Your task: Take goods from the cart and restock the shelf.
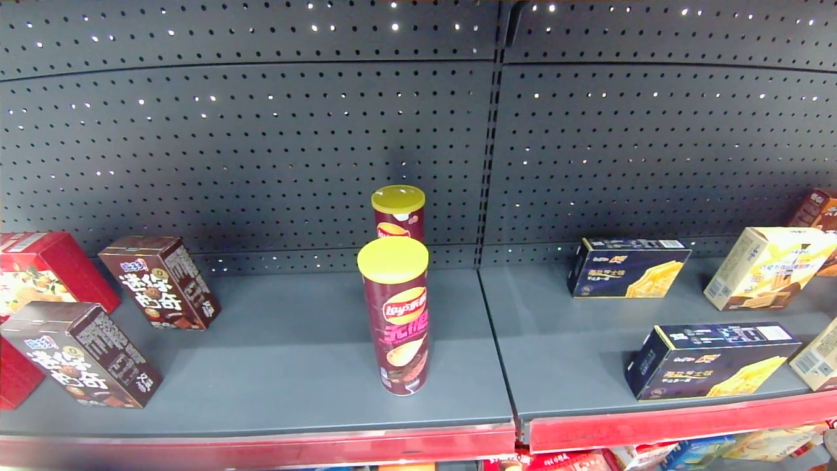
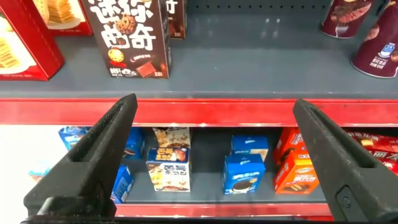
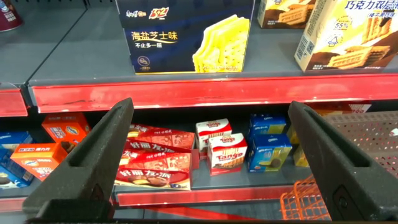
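Left gripper [image 2: 214, 101] and right gripper [image 3: 211, 104] hang spread, empty, before the shelf [image 1: 274, 366]. Two cans [image 1: 395, 314] stand on it, apart from both, with two navy boxes [image 1: 709, 360] and two brown boxes [image 1: 160, 281].

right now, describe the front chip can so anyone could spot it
On the grey shelf, beside the divider seam, two maroon yellow-lidded cans stand in line. The front chip can is the one nearer the red edge than the rear can.
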Controlling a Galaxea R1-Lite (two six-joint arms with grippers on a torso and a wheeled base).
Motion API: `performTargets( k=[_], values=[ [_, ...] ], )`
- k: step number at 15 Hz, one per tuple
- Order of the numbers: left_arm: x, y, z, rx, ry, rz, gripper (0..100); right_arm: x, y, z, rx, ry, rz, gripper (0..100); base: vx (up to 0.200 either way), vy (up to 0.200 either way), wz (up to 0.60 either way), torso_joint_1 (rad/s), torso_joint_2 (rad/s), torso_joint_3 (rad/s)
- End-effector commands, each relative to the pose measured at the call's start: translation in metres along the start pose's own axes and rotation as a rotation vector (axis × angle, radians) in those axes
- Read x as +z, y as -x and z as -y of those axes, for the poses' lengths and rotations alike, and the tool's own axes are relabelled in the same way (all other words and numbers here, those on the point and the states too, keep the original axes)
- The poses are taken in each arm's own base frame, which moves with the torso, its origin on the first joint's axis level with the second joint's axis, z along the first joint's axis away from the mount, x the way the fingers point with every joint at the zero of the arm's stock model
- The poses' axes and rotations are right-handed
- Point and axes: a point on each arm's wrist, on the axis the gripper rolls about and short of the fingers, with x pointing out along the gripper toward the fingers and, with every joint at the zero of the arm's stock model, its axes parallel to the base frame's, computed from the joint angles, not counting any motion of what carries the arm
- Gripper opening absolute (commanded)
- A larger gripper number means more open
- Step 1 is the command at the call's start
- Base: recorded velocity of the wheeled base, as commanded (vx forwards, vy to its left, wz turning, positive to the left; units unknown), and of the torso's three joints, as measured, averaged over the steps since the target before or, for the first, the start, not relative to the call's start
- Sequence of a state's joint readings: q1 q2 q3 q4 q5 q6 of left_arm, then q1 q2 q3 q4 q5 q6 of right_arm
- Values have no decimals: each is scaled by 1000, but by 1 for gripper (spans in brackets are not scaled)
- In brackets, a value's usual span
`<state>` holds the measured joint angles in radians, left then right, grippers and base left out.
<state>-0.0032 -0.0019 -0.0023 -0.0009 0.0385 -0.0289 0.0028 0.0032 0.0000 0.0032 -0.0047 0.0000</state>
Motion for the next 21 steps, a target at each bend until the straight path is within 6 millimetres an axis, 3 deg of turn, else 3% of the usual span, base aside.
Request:
performTargets(
  k=[1, 21],
  values=[
    [0, 0, 0, 0, 0, -1, 100, 0, 0, 0, 0, 0, -1, 100, 0, 0, 0, 0, 0, 0],
    [0, 0, 0, 6, -6, -2, 100, 0, 0, 0, -6, 0, 0, 100, 0, 0, 90, 1, 0, 0]
  ],
)
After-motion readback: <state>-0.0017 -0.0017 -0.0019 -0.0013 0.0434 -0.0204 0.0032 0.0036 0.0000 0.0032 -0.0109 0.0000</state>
